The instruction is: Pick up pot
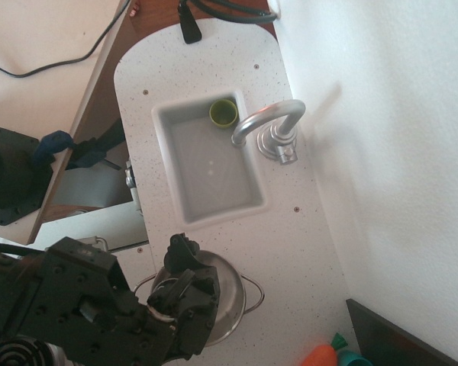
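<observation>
The single overhead view looks down on a speckled white table (290, 229) with a rectangular sink (210, 160) sunk into it. Taking the sink as the landmark: a small green cup (223, 113) sits inside it at the far corner, and a curved silver faucet (269, 126) stands just beside its right rim, its spout arching over the basin. Well past the near right of the sink, at the bottom edge of the view, lie an orange carrot-like toy (318, 356) and a teal piece (353, 359), only partly in view.

The pot (227, 301) stands on the table just below the near rim of the sink, upright, shiny, with a thin wire loop handle showing on its right side. The black robot arm reaches in from the lower left, and its pincer (185, 286) hangs over the left part of the pot, covering much of the opening. Its fingers are dark against dark, so I cannot tell whether it is released or clenched, nor whether it touches the rim.

By my judgement the step in hand is the approach or the grasp itself; the pot appears to rest on the table, not lifted. The next move calls for a firm grip on the rim, then a straight lift.
</observation>
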Motion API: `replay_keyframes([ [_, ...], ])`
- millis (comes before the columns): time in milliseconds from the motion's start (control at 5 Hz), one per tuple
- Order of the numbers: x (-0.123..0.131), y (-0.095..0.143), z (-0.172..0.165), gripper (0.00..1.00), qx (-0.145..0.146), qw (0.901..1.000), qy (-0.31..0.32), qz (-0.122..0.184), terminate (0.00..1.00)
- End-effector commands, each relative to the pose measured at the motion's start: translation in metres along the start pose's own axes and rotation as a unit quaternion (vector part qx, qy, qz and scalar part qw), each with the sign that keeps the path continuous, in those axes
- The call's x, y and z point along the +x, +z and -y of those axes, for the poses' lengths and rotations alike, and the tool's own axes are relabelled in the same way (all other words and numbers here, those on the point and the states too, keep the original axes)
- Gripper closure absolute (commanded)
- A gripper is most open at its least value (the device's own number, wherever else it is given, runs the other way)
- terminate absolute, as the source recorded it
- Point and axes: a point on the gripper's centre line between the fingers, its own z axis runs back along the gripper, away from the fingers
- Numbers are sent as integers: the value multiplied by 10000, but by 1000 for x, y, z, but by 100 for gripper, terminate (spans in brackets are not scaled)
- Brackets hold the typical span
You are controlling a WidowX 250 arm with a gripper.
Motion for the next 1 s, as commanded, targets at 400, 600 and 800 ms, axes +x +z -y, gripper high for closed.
replay_keyframes([
  [400,-11,-32,-9,0,176,9988,50,-450,0],
  [600,-14,-41,-10,0,240,9981,20,-575,0],
  [800,-14,-50,-9,0,331,9978,-48,-565,0],
])
